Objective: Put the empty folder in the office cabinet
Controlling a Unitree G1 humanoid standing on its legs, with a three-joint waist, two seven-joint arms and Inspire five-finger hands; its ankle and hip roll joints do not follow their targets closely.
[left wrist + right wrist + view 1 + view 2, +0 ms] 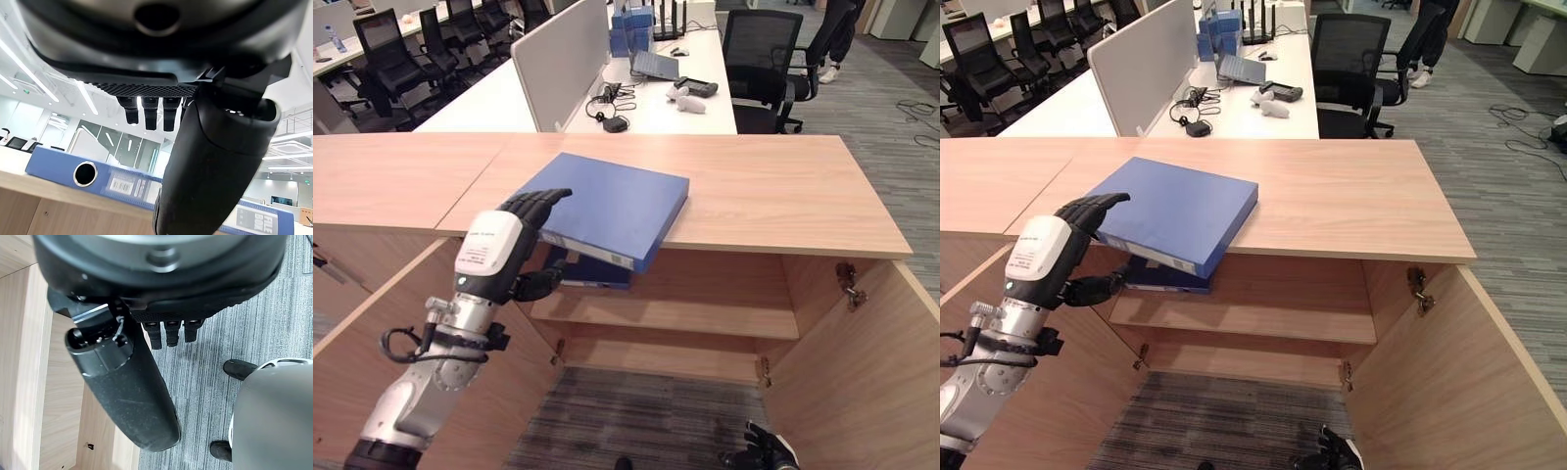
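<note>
Blue and smooth, one flat rectangular folder point(607, 204) lies on the pale woodgrain worktop point(773, 191) of the cabinet point(705, 313), its spine corner jutting past the front edge. The left robot hand point(524, 245) is open at the spine, fingers on top, thumb beneath. Its wrist view shows the spine's round metal-ringed hole point(86, 174) and labels. A second blue folder point(597, 271) sits just below the hand, on the shelf. The right robot hand point(146, 377) hangs relaxed and empty above striped grey carpet point(205, 382).
</note>
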